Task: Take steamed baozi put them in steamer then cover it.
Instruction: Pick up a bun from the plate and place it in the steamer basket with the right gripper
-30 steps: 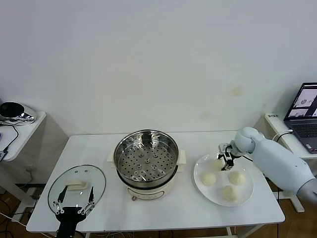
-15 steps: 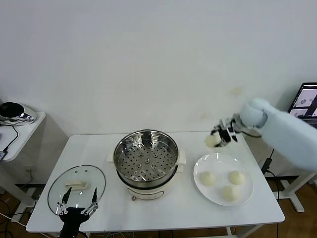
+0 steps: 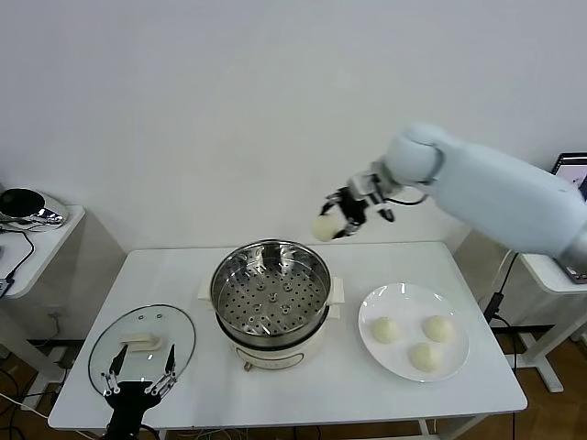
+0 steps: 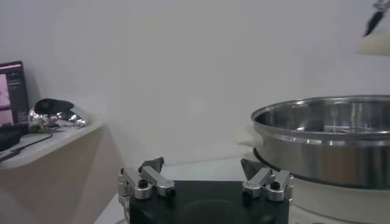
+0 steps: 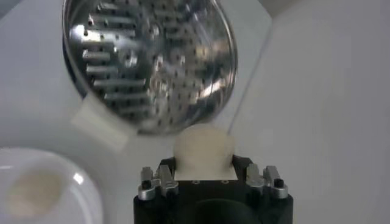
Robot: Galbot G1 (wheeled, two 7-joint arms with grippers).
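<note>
My right gripper (image 3: pixel 336 220) is shut on a cream-white baozi (image 3: pixel 324 227) and holds it in the air above the far right rim of the steamer (image 3: pixel 271 295). In the right wrist view the baozi (image 5: pixel 204 148) sits between the fingers, with the steamer's perforated basket (image 5: pixel 149 61) below. The basket is empty. Three more baozi (image 3: pixel 385 330) lie on the white plate (image 3: pixel 456 362) right of the steamer. The glass cover (image 3: pixel 142 346) lies flat on the table at the front left. My left gripper (image 3: pixel 139 378) is open and empty, at the cover's near edge.
The white table's front edge (image 3: pixel 275 417) runs under my left gripper. A side shelf (image 3: pixel 37 234) with a black and silver object stands at the far left. A laptop (image 3: pixel 573 188) sits on a stand at the far right.
My right gripper lifted one baozi off the plate and carried it up and left, to above the steamer's far right rim. The plate now holds three. The left arm stayed put.
</note>
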